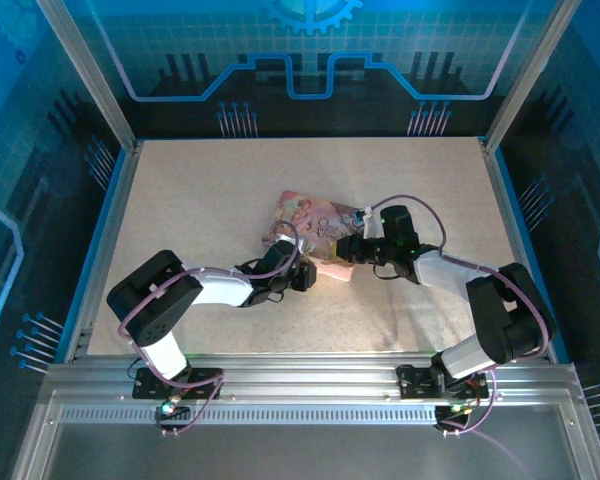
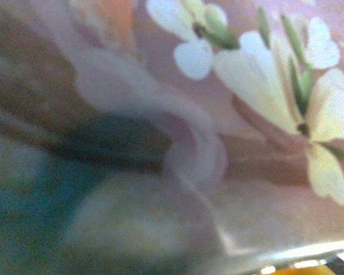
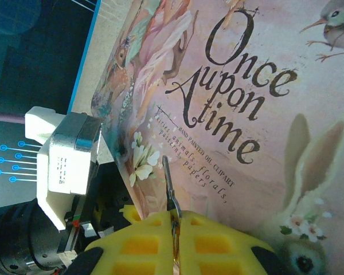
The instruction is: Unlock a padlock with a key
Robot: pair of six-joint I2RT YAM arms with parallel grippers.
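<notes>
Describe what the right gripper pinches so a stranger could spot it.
On the tan table lies a pink picture tin lettered Once upon a time. Before it, the yellow-tipped right gripper pinches a thin silvery key, the only bare metal sliver.

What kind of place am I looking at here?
Probably a robot test cell in a lab: a left arm and right arm bolted at the edge of a table, aluminium framing around it, and blue-lit wall panels printed with circuit patterns.
</notes>
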